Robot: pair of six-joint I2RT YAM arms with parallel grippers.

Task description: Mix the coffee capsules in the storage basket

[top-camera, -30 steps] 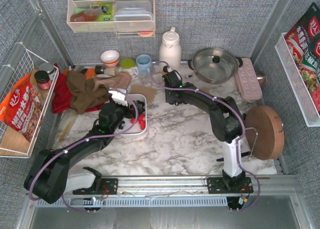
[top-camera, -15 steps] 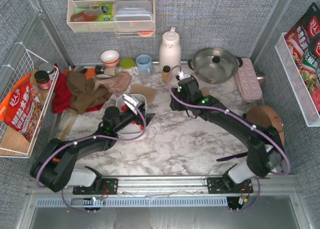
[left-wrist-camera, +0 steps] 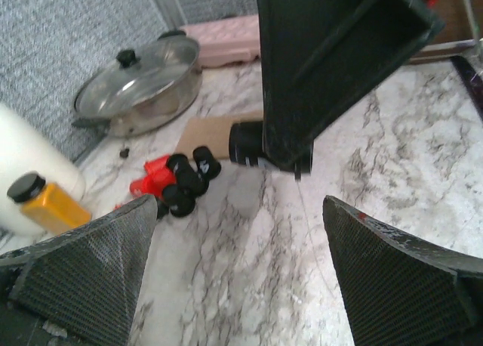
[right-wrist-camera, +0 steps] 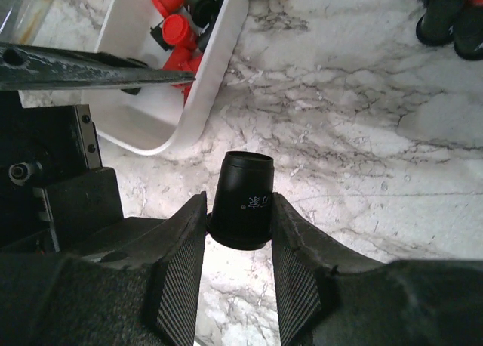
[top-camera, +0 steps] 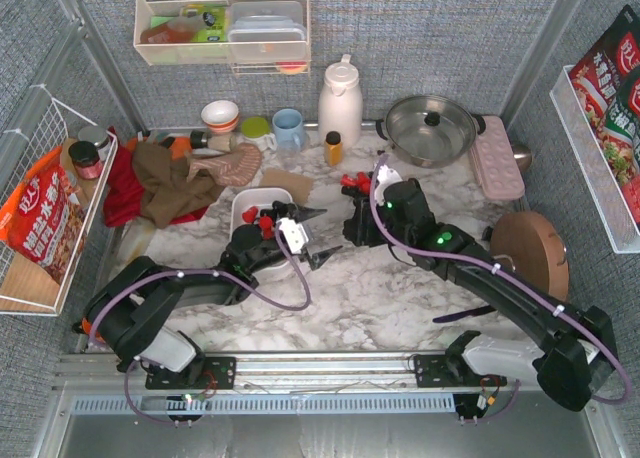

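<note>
The white storage basket [top-camera: 250,200] lies at centre left and holds several red and black coffee capsules [top-camera: 262,221]. In the right wrist view its rim [right-wrist-camera: 219,66] is at upper left, with red capsules [right-wrist-camera: 177,29] inside. A loose pile of red and black capsules [top-camera: 352,183] lies on the marble behind the grippers; it also shows in the left wrist view [left-wrist-camera: 177,181]. My right gripper [top-camera: 355,228] is shut on one black capsule [right-wrist-camera: 241,202], held above the marble just right of the basket. My left gripper [top-camera: 318,235] is open and empty, facing the right gripper [left-wrist-camera: 240,210].
A small orange-yellow bottle [top-camera: 333,148], a white jug [top-camera: 340,98], a lidded steel pot [top-camera: 430,128] and a pink dimpled tray [top-camera: 497,156] stand at the back. Cloths [top-camera: 165,183] lie back left, a round wooden board [top-camera: 530,263] at right. Wire baskets hang on both sides.
My left gripper swung out of the basket to its right and now points at the right gripper. My right gripper came forward from the back of the table to just beside the basket.
</note>
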